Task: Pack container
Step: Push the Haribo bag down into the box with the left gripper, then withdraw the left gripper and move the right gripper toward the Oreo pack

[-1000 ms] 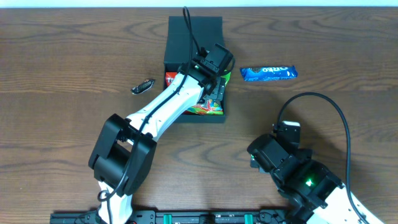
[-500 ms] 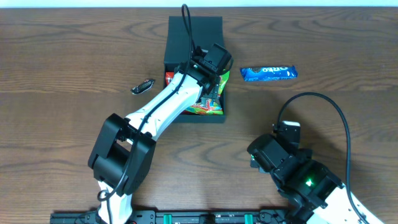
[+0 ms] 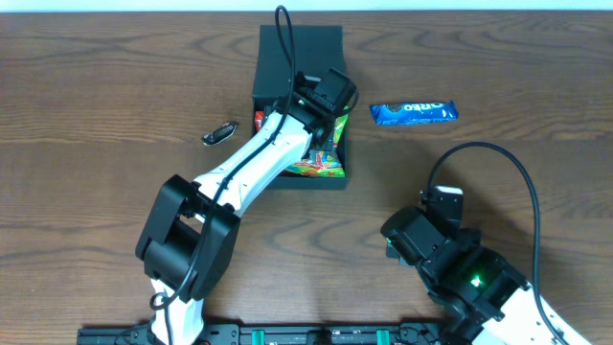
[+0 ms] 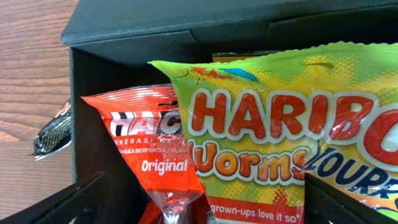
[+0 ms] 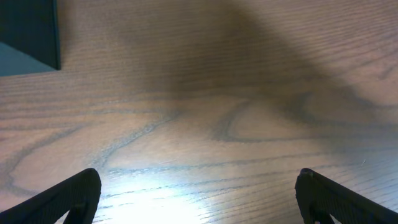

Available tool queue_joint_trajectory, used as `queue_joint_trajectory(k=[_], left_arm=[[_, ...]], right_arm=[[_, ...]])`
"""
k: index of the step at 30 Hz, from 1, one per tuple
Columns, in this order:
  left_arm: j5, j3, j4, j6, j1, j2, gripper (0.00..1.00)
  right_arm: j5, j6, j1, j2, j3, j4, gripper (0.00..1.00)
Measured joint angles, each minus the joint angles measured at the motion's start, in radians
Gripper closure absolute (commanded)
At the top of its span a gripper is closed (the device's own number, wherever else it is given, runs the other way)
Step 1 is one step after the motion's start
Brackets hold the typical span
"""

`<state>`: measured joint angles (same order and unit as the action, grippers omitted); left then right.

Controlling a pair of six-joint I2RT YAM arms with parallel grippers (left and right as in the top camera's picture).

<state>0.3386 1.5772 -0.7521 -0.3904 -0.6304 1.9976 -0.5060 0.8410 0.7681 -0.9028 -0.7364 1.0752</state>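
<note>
The container [image 3: 278,77], a dark square box with its flap lid folded back at the far side, stands at the table's back centre. In the left wrist view its wall [image 4: 186,28] frames a green Haribo Worms packet [image 4: 267,137] and a red packet [image 4: 149,155] lying inside. My left gripper [image 3: 329,134] hovers over the box's middle. It is open [image 4: 205,214], its fingers [image 4: 68,202] wide apart above the packets and gripping nothing. My right gripper [image 3: 421,235] rests open over bare wood at the front right [image 5: 199,202].
A blue Oreo packet [image 3: 414,112] lies on the table right of the box. A small dark packet [image 3: 219,133] lies to its left, also visible beside the box wall [image 4: 53,134]. A corner of the box [image 5: 28,34] shows in the right wrist view.
My left gripper has drawn slightly back toward the lid, and more of the green packet shows in the box. The right arm has not moved.
</note>
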Motion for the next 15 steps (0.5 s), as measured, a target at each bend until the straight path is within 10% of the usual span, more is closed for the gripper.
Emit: queue_joint_trajectory(k=[15], left_arm=[[-0.124, 0.0, -0.033, -0.001, 0.002, -0.217, 0.05]], right_arm=[[-0.034, -0.021, 0.0, 0.0, 0.0, -0.021, 0.01]])
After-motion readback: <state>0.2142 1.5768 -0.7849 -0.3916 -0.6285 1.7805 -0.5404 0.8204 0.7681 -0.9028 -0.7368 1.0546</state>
